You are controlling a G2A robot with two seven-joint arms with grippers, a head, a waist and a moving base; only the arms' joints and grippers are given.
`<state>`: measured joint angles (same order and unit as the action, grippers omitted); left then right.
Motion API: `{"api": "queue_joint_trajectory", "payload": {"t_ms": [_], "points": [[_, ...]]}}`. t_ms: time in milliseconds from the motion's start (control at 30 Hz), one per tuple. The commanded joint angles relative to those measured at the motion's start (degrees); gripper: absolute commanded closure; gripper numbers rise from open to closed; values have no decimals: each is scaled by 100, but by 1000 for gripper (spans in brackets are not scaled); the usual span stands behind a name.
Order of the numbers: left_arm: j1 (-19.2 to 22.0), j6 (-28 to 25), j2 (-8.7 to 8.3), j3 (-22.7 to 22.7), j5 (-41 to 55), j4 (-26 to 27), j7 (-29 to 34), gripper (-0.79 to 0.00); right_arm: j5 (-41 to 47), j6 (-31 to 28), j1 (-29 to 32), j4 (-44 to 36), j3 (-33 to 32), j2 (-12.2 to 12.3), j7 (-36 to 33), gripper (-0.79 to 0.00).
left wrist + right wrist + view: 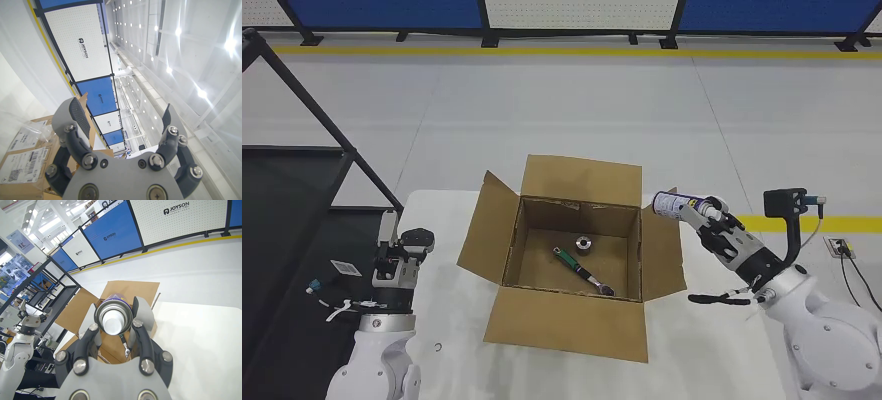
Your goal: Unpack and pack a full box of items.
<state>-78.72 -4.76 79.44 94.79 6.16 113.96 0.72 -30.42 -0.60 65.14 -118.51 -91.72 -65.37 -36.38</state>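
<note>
The main risk here is the spray can (680, 205) slipping or swinging. It is a smooth round cylinder pinched from two sides only, and most of its length sticks out past the fingers, so a quick turn of the wrist could lever it loose. I cannot tell whether it is going into the box (567, 322) or coming out. If it goes in, its leading end could catch the upright flap at three o'clock, or it could land on the ratchet wrench (582, 270) and the small metal piece (584, 243) on the box floor. If it is set on the desk (722, 345) lying on its side, it would probably roll toward the edge. The can is held off the desk at about two o'clock from the box centre, above the flap on that side and roughly level. One end points toward the box and the other faces back along the arm. The right gripper (114, 306) has its fingers clamped on the can's body, and the forearm reaches in from four o'clock. The left gripper (122, 108) is at nine o'clock from the box, well apart from it. It points upward, its fingers are spread wide, and nothing is between them.
</note>
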Motion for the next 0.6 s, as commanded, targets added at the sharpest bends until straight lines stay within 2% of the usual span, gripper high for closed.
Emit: {"api": "queue_joint_trajectory", "payload": {"t_ms": [0,267,567], "points": [[0,0,0,0,0,0,0,-785,0,0,0,0,-1,0,0,0],[0,0,0,0,0,0,0,-785,-133,17,93,4,-81,9,212,0],[0,0,0,0,0,0,0,-785,-739,331,350,-119,-716,84,193,0]]}}
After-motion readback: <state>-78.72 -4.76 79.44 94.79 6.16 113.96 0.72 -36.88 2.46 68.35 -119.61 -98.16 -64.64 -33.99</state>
